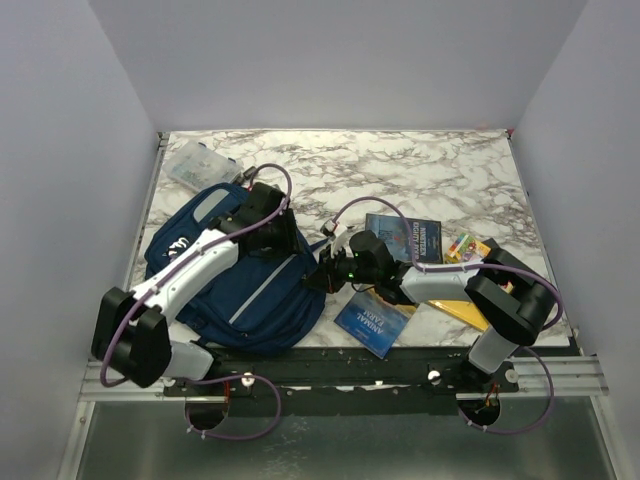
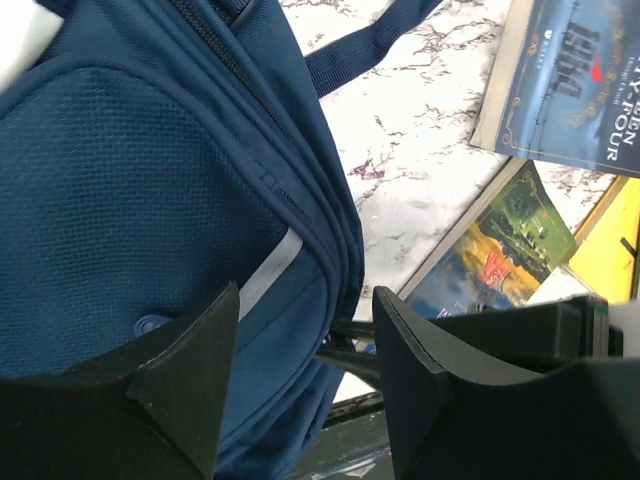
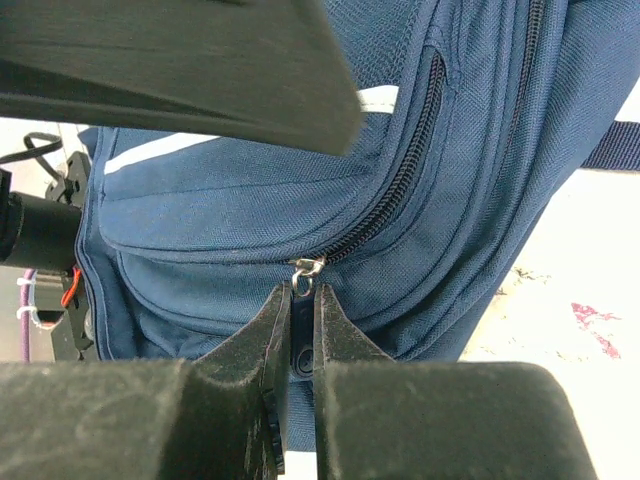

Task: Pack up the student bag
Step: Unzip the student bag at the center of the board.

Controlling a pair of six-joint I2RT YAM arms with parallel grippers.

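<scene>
Here the bag [image 1: 235,285] lay on the left half of the marble worktop [image 1: 430,170], its near edge close to the arm bases. The left gripper [image 2: 305,310] hung over the bag's far right part with its fingers spread and nothing between them, navy cloth and a grey stripe showing below. The right gripper [image 3: 303,300] reached in from the right to the bag's side. Its fingers were pressed almost together, pinching the zip pull [image 3: 305,270] at the end of a curved zip. A clear box [image 1: 200,165] sat just beyond the bag at the far left corner. To the right lay books, a dark blue one [image 1: 403,238] farther back and a lighter blue one [image 1: 373,322] at the near edge.
</scene>
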